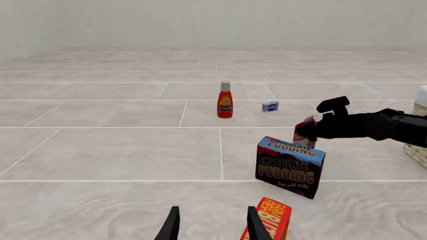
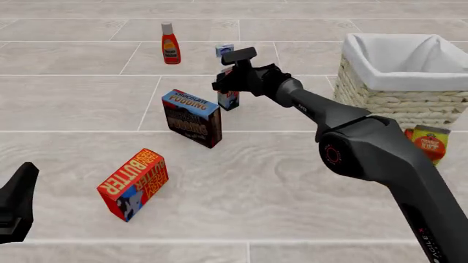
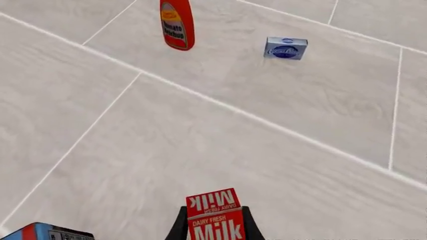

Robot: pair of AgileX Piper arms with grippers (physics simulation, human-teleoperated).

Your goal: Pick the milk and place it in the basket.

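The milk [image 3: 215,216] is a slim red carton with white lettering. It is upright between the fingers of my right gripper [image 3: 214,225], which is shut on its upper part. In the front view the milk [image 2: 228,99] sits just right of the pudding box, under the right gripper [image 2: 229,80]. I cannot tell whether its base touches the floor. The basket [image 2: 380,90], pale wicker with a white lining, stands at the right, apart from the milk. My left gripper [image 1: 213,227] is open and holds nothing, low at the near left [image 2: 18,203].
A chocolate pudding box [image 2: 192,118] stands close left of the milk. A butter box [image 2: 133,183] lies nearer, beside the left gripper. A ketchup bottle [image 2: 170,50] and a small blue box [image 2: 224,50] stand farther back. An orange juice carton [image 2: 428,143] stands in front of the basket.
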